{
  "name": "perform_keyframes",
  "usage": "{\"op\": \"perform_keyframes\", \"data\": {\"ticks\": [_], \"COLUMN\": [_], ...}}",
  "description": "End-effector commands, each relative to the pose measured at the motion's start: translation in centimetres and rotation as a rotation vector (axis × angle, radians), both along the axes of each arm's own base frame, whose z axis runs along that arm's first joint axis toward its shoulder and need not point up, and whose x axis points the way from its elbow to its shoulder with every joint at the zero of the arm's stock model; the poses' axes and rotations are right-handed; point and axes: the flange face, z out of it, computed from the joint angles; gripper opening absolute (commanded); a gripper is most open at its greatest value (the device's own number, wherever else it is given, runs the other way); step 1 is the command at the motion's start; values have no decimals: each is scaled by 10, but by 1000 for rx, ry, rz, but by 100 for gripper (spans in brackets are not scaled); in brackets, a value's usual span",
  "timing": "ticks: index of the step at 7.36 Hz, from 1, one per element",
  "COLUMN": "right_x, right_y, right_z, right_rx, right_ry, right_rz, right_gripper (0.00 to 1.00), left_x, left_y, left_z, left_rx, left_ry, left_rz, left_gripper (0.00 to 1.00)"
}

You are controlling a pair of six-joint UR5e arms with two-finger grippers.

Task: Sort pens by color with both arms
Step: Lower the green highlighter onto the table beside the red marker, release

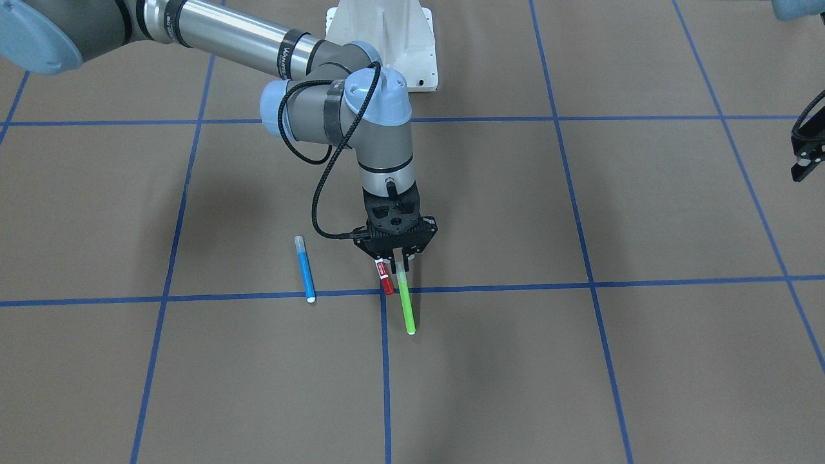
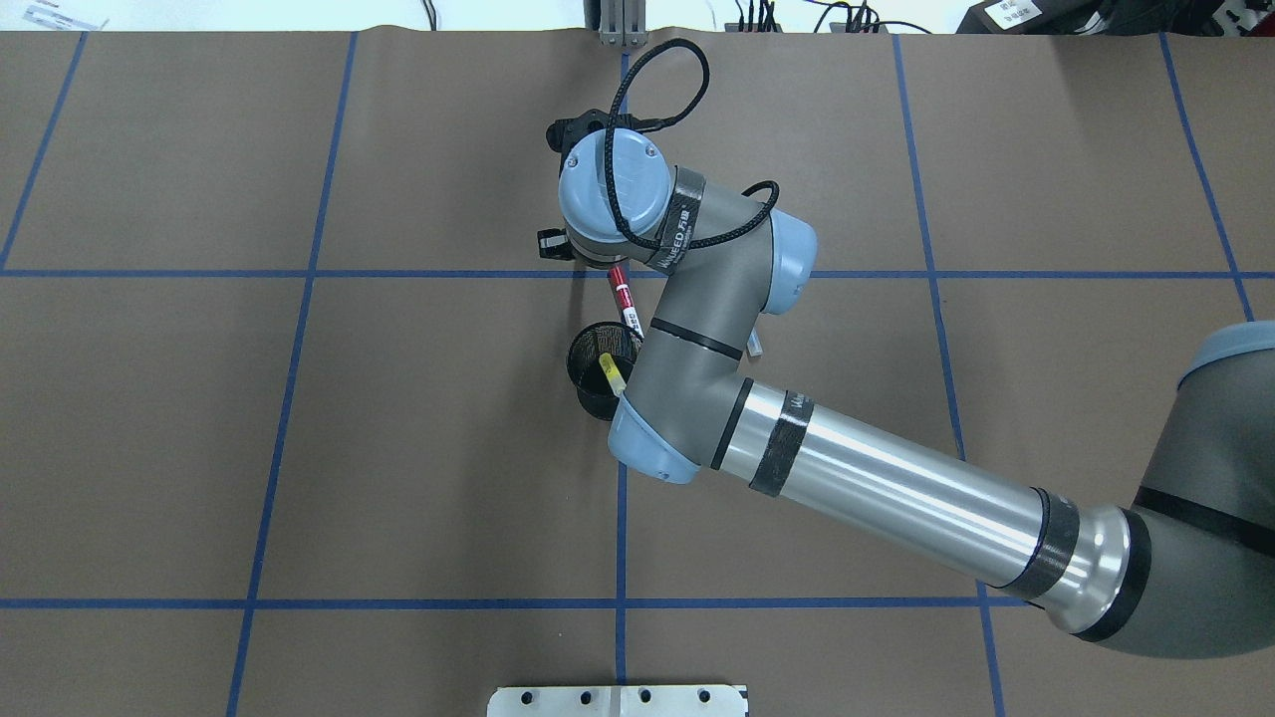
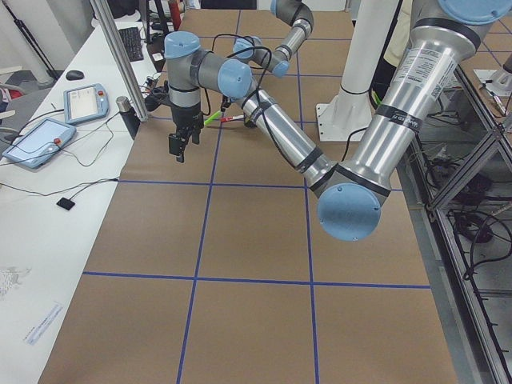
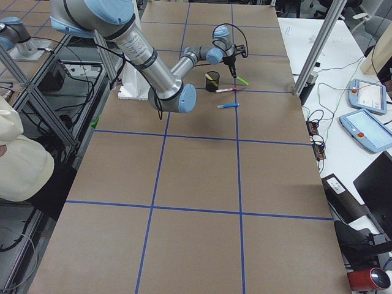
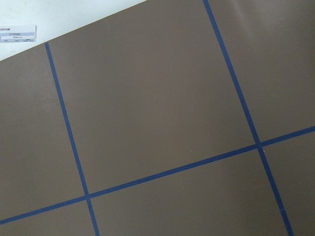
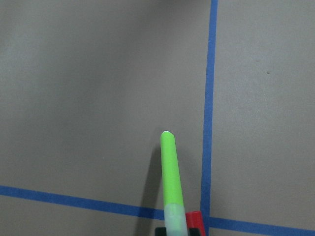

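Nearest the front camera lies bare table [image 1: 548, 386], open all round. The green pen [image 1: 407, 309] points to 6 o'clock from the right gripper [image 1: 401, 258], pinched by its cap. The red-ended pen [image 1: 386, 281] sits just beside and the blue pen [image 1: 305, 269] at 9. The right arm [image 1: 380, 148] is tilted at the wrist. The left gripper [image 1: 805, 164] is at the 3 o'clock edge — grip unreadable.

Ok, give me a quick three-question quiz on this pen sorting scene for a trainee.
1. True or false: the slim yellow marker pen sits inside the black mesh cup.
2. Fill in: the slim blue marker pen lies flat on the brown ____.
3. Which pen does the right hand grip? A the blue one, B a slim green marker pen, C the yellow one.
Key: 1 true; 2 table; 3 B.
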Motion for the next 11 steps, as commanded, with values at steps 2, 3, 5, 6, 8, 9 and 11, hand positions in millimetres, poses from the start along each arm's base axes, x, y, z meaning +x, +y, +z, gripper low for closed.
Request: {"op": "perform_keyframes", "data": {"ticks": [2, 3, 5, 6, 8, 9, 11], "right_x": [-8, -7, -8, -8, -8, -5, 28], "right_y": [6, 6, 7, 7, 7, 8, 8], "right_z": [5, 4, 4, 6, 5, 0, 12], "right_rx": [5, 8, 9, 9, 16, 23, 9], "right_ry": [13, 13, 14, 16, 19, 11, -11], "right_rz": [-18, -17, -20, -21, -26, -28, -32], "right_gripper": [0, 2, 48, 58, 64, 77, 100], "left_x": [0, 0, 0, 0, 0, 0, 2], "left_y": [0, 0, -1, -1, -1, -1, -3], "left_z": [1, 1, 1, 0, 0, 0, -9], "left_rx": [0, 1, -1, 1, 0, -3, -13], "left_ry": [-1, -1, -2, -1, -2, -2, 7], "left_rz": [1, 3, 3, 3, 1, -3, -30], "left_gripper": [99, 99, 99, 99, 99, 99, 99]}}
